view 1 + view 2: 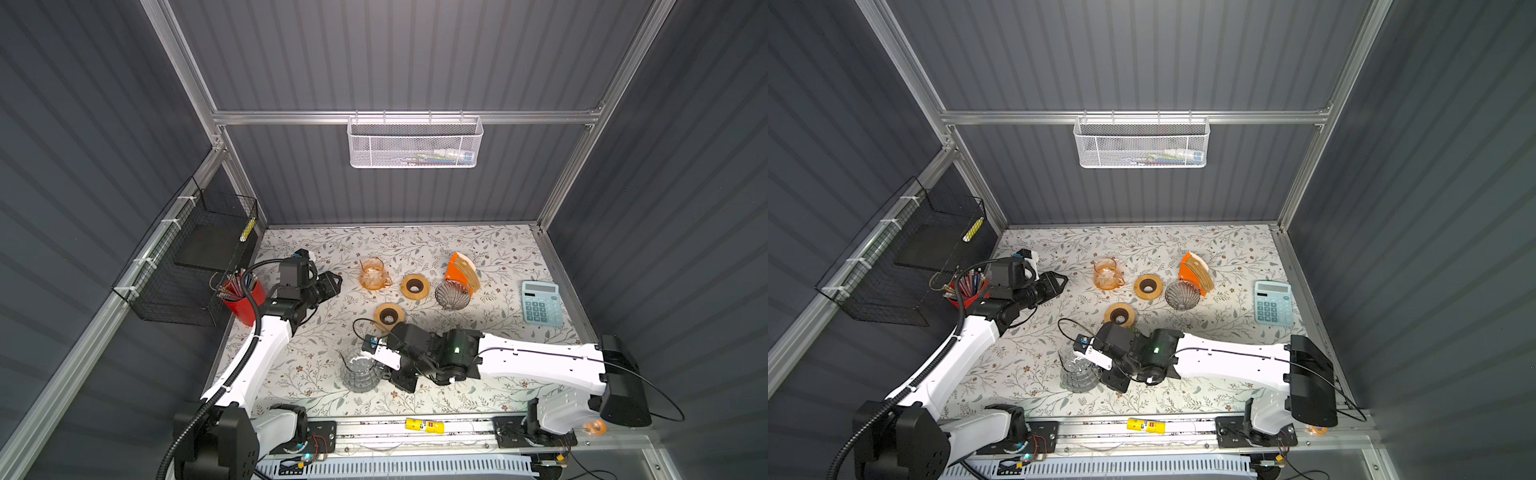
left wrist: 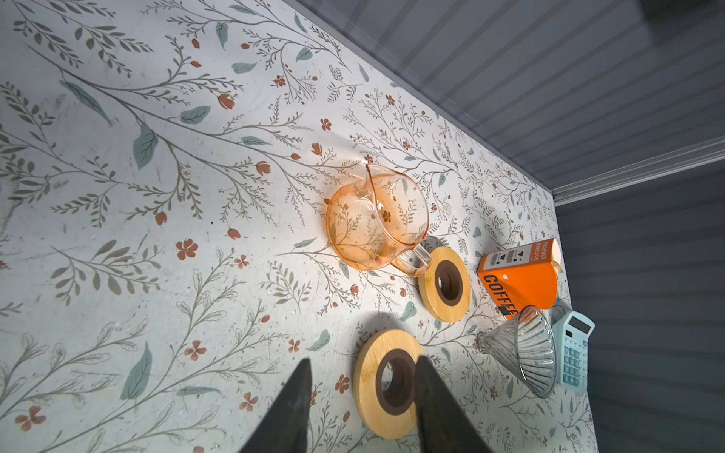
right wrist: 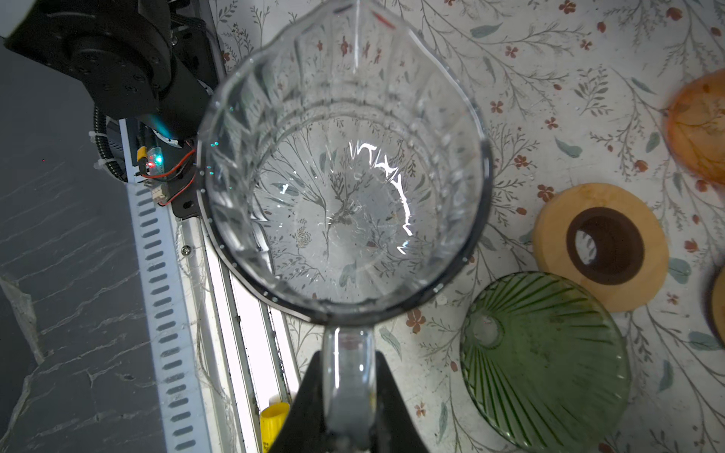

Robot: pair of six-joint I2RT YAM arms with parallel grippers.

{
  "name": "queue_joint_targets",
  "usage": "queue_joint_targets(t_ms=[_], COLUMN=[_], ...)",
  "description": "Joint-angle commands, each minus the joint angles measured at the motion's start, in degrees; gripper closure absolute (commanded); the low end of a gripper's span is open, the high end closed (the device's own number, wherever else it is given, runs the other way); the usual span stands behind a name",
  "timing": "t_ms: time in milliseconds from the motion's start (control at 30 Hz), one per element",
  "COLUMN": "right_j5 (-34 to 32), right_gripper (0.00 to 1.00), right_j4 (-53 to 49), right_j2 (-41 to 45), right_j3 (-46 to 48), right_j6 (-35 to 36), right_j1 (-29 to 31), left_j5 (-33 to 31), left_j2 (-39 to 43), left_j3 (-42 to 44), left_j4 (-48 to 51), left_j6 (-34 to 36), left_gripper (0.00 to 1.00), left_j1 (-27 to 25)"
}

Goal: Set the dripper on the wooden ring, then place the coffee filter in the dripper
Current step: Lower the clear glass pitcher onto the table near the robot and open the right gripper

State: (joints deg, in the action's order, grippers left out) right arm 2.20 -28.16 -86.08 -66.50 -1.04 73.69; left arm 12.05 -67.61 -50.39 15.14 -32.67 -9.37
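Clamping right fingers (image 3: pixel 304 404) grip the empty clear carafe (image 3: pixel 345 176); left fingers (image 2: pixel 290 408) stand apart, empty.

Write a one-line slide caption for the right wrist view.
Right gripper holds a clear jug by its handle, beside a green dripper and a wooden ring.

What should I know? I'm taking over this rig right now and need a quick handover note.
Left gripper: open, empty, touching nothing.
Right gripper: shut on the handle of the clear glass carafe.
Brown paper filters sit in the orange box; a ribbed grey glass dripper lies on its side beside it; a ribbed green glass dripper lies by the carafe.
Done: nothing; no filter is out.
Left: take one filter, seat it in a dripper.
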Motion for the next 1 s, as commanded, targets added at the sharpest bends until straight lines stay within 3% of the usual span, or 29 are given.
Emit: queue_joint_targets(t_ms=[0,967], right_j5=[-0.3,-0.6], right_gripper=[1.0,1.0], right_j4=[2.9,5.1], right_j2=[-1.3,-8.8], right_j3=[0.3,0.1], right_j6=[0.2,1.1], right_j1=[0.5,0.5], left_j5=[1.1,1.0], left_j2=[0.7,-0.2], left_j3=[0.5,0.4], left_j4=[-0.7,-1.1], left_j6=[-0.6,-0.5], left_gripper=[0.56,0.56], left_j1=[0.3,0.3])
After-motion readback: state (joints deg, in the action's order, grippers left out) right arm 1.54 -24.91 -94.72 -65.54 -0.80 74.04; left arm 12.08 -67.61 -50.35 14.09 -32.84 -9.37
